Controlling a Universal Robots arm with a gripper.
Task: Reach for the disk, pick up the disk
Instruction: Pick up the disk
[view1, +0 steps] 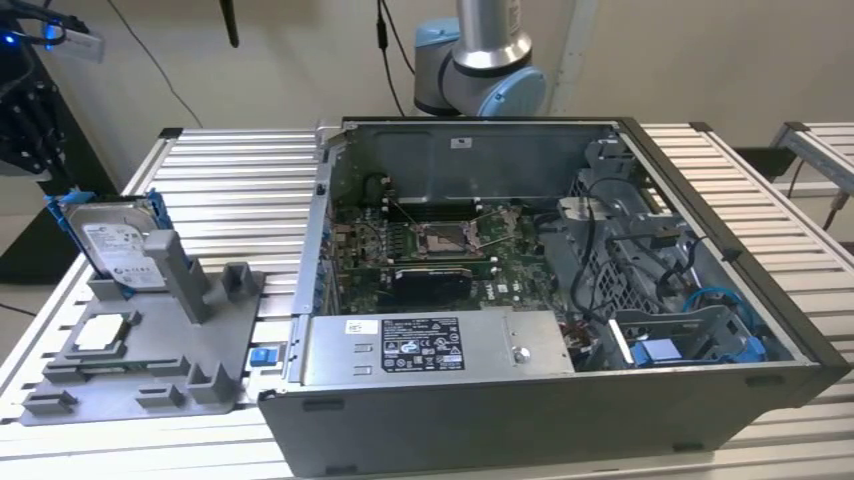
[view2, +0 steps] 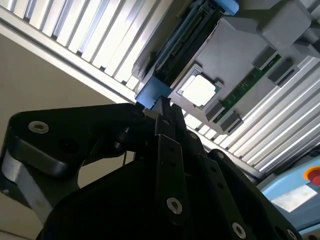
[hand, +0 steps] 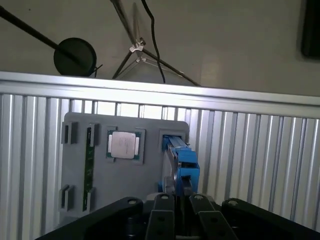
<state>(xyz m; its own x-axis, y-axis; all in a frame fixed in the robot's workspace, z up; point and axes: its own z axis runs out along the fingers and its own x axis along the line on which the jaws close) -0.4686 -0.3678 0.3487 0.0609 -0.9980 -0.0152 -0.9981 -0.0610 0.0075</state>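
Note:
The disk (view1: 118, 245) is a silver hard drive with a white label in a bright blue bracket. It stands on edge in a slot at the back of the grey fixture (view1: 160, 350), at the exterior view's left. In the first wrist view I look down on the disk's blue top edge (hand: 182, 165), with my gripper (hand: 180, 200) some way above it and not touching. The second wrist view has the black fingers (view2: 167, 145) lying together, shut on nothing, with the disk's blue corner (view2: 150, 95) just past their tips.
A small square silver chip (view1: 104, 333) and a green memory stick (hand: 89, 160) also lie in the fixture. An open computer case (view1: 534, 300) stands to the exterior view's right of it. The slatted table's edge (hand: 160, 92) runs just beyond the fixture.

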